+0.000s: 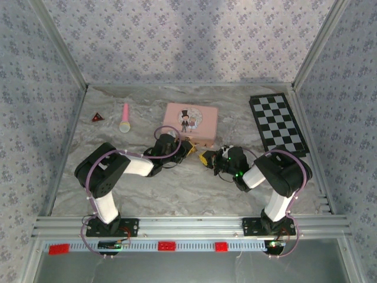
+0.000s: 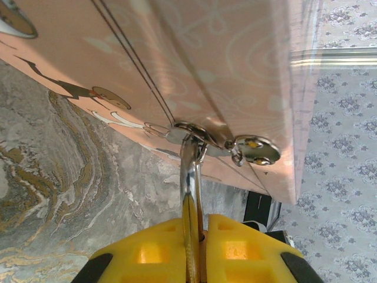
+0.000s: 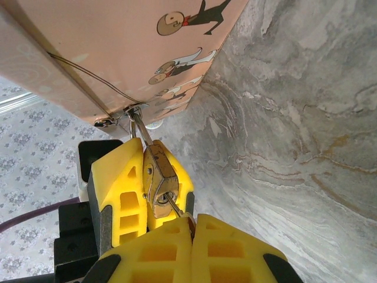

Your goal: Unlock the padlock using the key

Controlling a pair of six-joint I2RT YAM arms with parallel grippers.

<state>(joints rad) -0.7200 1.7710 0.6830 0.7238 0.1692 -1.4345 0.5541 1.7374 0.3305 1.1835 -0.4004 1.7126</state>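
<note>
Fingers of the left gripper (image 2: 193, 229) are clamped flat on the brass body of the padlock (image 3: 158, 177). Its shackle is hooked through the hasp (image 2: 191, 131) on the front edge of the pink tin (image 1: 189, 119), mid-table, just ahead of both arms. The right gripper (image 3: 191, 221) is pinched together on the key (image 3: 174, 206). Only a thin bit of shank shows, with its tip at the keyhole in the lock's end face; I can't tell how deep it goes.

Handling, as a judgement:
- **Padlock:** tiny, light, rigid, smooth metal. It would swivel on the hasp if let go, so hold it by the two broad faces, as it is held now.
- **Key:** slim and slippery, likely to twist in the soft yellow pads or bend. Grip the flat head squarely and keep it in line with the lock when turning.
</note>
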